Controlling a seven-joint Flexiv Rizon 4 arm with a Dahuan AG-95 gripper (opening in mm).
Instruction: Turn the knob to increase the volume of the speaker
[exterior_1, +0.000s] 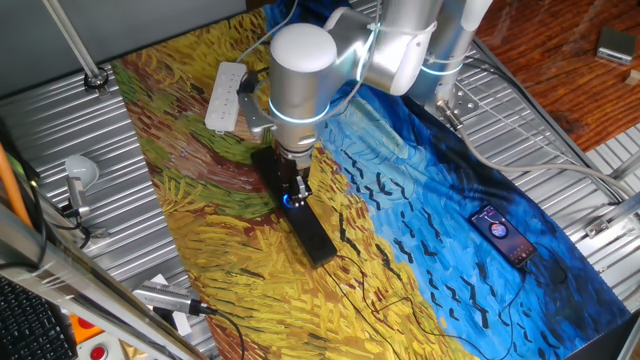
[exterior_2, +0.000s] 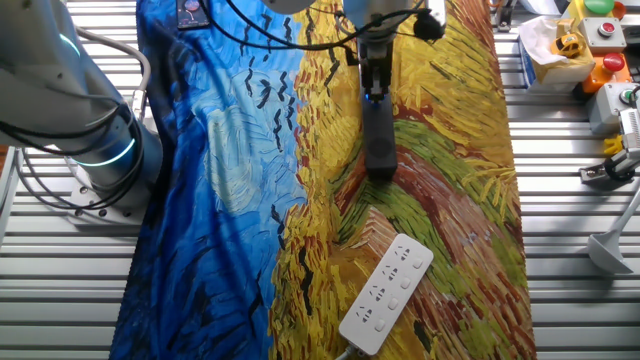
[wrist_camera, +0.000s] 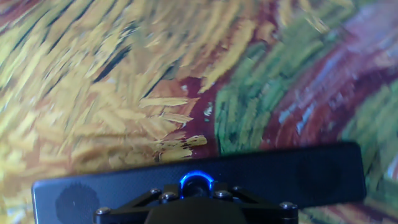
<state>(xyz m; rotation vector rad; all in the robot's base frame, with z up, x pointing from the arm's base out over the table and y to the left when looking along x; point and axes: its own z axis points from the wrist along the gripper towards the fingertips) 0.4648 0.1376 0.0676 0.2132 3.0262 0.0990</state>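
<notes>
The speaker (exterior_1: 316, 241) (exterior_2: 380, 140) (wrist_camera: 298, 174) is a slim black bar lying on the painted cloth. Its knob (exterior_1: 291, 200) (exterior_2: 372, 96) (wrist_camera: 196, 180) glows with a blue ring at the bar's middle. My gripper (exterior_1: 294, 195) (exterior_2: 372, 88) (wrist_camera: 196, 199) points straight down onto the knob, with its fingers close in on either side. It looks shut on the knob. In the hand view, the gripper's black linkage covers the lower half of the knob and only the upper arc of the ring shows.
A white power strip (exterior_1: 225, 95) (exterior_2: 387, 292) lies on the cloth beyond one end of the speaker. A small black phone (exterior_1: 503, 235) (exterior_2: 190, 12) with a red-lit screen lies on the blue part. Thin cables cross the cloth. The arm's base (exterior_2: 90, 150) stands beside the cloth.
</notes>
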